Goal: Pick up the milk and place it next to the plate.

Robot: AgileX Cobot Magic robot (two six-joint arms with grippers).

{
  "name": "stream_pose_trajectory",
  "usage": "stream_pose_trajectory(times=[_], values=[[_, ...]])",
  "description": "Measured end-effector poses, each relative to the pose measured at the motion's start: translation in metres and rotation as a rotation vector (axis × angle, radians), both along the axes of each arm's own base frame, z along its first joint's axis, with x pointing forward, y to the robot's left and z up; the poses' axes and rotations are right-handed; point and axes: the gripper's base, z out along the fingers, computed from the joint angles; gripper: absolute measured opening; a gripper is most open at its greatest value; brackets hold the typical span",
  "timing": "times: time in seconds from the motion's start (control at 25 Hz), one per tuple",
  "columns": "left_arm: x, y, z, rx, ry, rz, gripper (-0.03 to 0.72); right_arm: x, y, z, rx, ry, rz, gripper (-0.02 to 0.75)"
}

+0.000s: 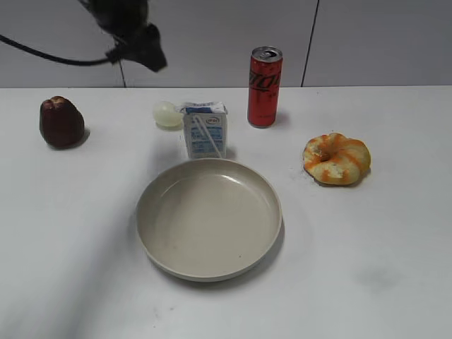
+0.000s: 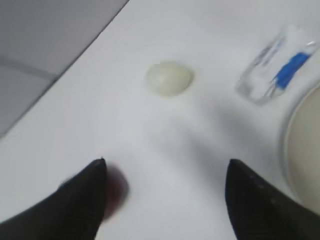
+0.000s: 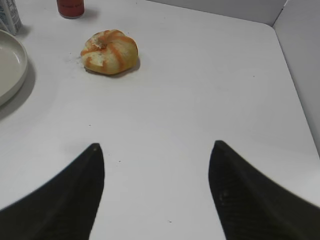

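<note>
Six things sit on the white tabletop [image 1: 395, 247] in the exterior view. Widest is the plate [image 1: 209, 219], a round beige dish with a raised rim, lying near the middle. The milk [image 1: 205, 130], a small white-and-blue carton with a straw on its facing side, stands upright at the plate's 12 o'clock, just beside the far rim; whether it touches the rim cannot be told. A pale round egg-like object [image 1: 168, 114] lies just beside the carton at its 10 o'clock. A red soda can [image 1: 265, 87] stands upright at the carton's 2 o'clock, near but apart. A glazed orange-streaked bread roll [image 1: 337, 159] lies at the plate's 2 o'clock, well apart from it. A dark red fruit [image 1: 61, 122] sits at the plate's 10 o'clock, far out to the left.

The left gripper [image 2: 165, 200] hangs above the tabletop, seen in the exterior view as a dark blurred shape at the top left. In the left wrist view its fingers [image 2: 80, 205] are spread wide with nothing between them; the pale object, the blurred carton and a slice of the plate's rim lie ahead.

The right gripper [image 3: 156, 192] hovers over bare tabletop, its fingers [image 3: 65, 200] also spread wide and holding nothing, with the bread roll ahead at 11 o'clock and the plate's edge at the left border
</note>
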Motion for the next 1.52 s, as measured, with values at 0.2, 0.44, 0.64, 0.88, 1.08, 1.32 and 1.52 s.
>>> stream_pose_trajectory(times=[0.2, 0.44, 0.64, 0.88, 1.08, 1.32, 1.52], values=[[-0.021, 0.077, 0.03, -0.031, 0.065, 0.426, 0.549, 0.0, 0.0, 0.0, 0.0, 0.0, 0.0, 0.497], [-0.094, 0.133, 0.035, -0.04, 0.124, 0.625, 0.549, 0.0, 0.0, 0.0, 0.0, 0.0, 0.0, 0.497], [-0.183, 0.162, 0.007, -0.026, 0.2, 0.753, 0.549, 0.0, 0.0, 0.0, 0.0, 0.0, 0.0, 0.497], [-0.278, 0.153, -0.02, -0.13, 0.08, 0.796, 0.549, 0.0, 0.0, 0.0, 0.0, 0.0, 0.0, 0.497], [-0.328, 0.141, -0.042, -0.215, -0.001, 0.783, 0.549, 0.0, 0.0, 0.0, 0.0, 0.0, 0.0, 0.497], [-0.366, 0.135, -0.055, -0.268, -0.157, 0.763, 0.547, 0.0, 0.0, 0.0, 0.0, 0.0, 0.0, 0.497], [-0.388, 0.131, -0.052, -0.31, -0.312, 0.74, 0.547, 0.0, 0.0, 0.0, 0.0, 0.0, 0.0, 0.497]])
